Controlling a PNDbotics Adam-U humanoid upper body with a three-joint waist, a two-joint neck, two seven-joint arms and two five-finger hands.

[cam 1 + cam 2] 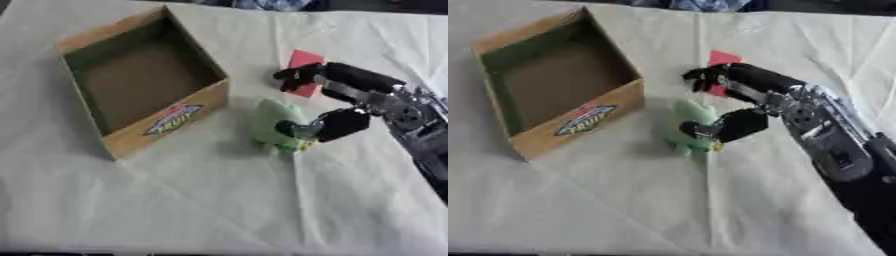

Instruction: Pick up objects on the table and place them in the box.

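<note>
**Green toy under the hand, box looks empty: where this could slip**

Going left to right from my seat. The cardboard box (pixel 140 80) sits on the left side of the table (pixel 219 200), open top, and I can't see anything inside it. Its near wall has a colourful label, and that wall is what worries me first: if I swing over too low, the toy will clip the rim and drop outside.

Just right of the box lies the green soft toy (pixel 278 122), on the cloth, close to the box corner but not touching it. It looks squashy, so it could fold or squirm out if I only catch an edge.

My right hand (pixel 337 102) is spread over the toy's right side, thumb just above it, fingers arched above, partly open. I'd call it closing in on the toy, not gripping it yet. The toy doesn't look lifted.

Behind the fingers sits a red block (pixel 304 60), standing on the table. The fingers reach over it, so I might drag it along by accident.

Left hand isn't visible.
</note>
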